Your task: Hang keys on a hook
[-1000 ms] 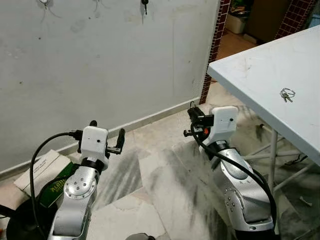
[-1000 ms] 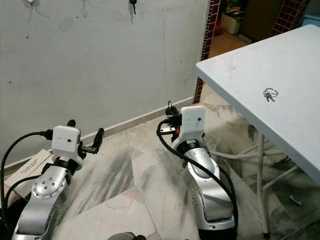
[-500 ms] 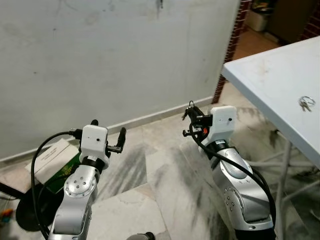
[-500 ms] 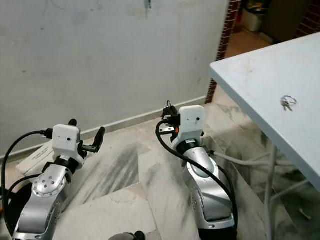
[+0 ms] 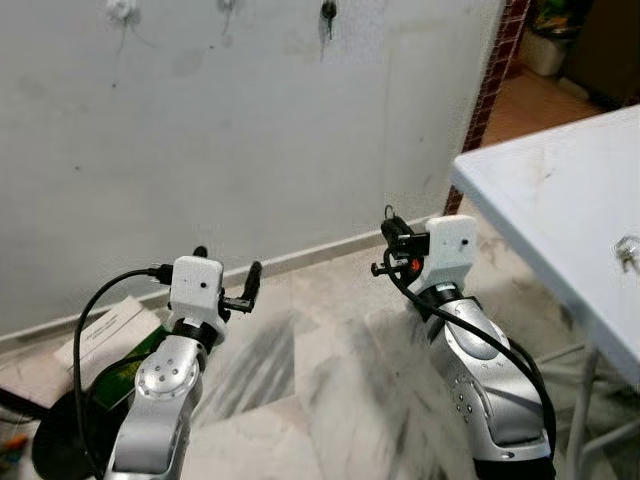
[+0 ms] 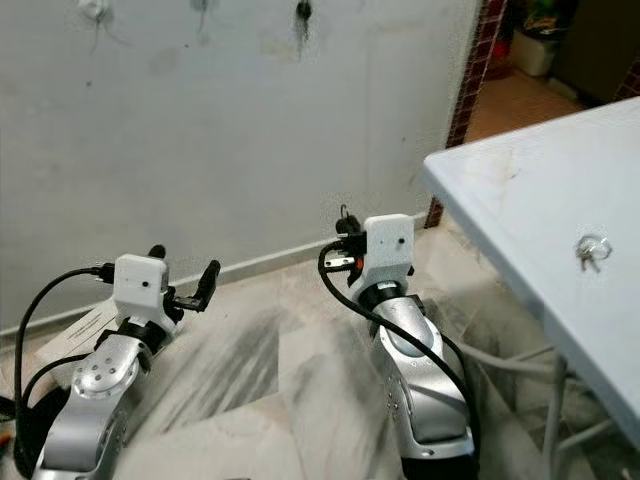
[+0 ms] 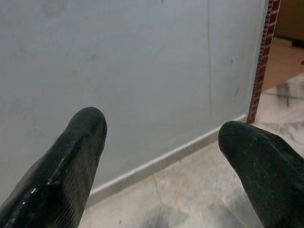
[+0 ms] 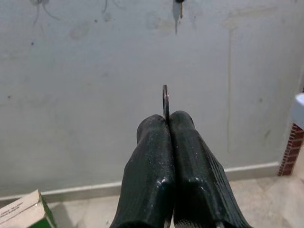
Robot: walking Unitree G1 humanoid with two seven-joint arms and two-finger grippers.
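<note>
My right gripper (image 8: 166, 118) is shut on a thin metal key ring (image 8: 165, 98) that sticks up edge-on from between the fingertips. It is held in front of me, facing the grey wall (image 5: 250, 130). High on that wall a dark key (image 5: 328, 12) hangs from one hook, with a white hook (image 5: 120, 9) and another hook (image 5: 228, 5) to its left. My left gripper (image 5: 228, 264) is open with nothing between its fingers (image 7: 85, 137), low on the left. A second bunch of keys (image 6: 592, 248) lies on the white table (image 5: 540, 180).
The table's corner juts in from the right, close to my right arm. A brick pillar (image 5: 497, 70) and a doorway stand behind it. A white and green box (image 5: 105, 345) and a black round object (image 5: 50, 440) lie on the marble floor at the left.
The whole picture has shifted as the camera moved; the wall hooks have come into view at the top. Both arms keep their posture, the right gripper still shut on the ring.
</note>
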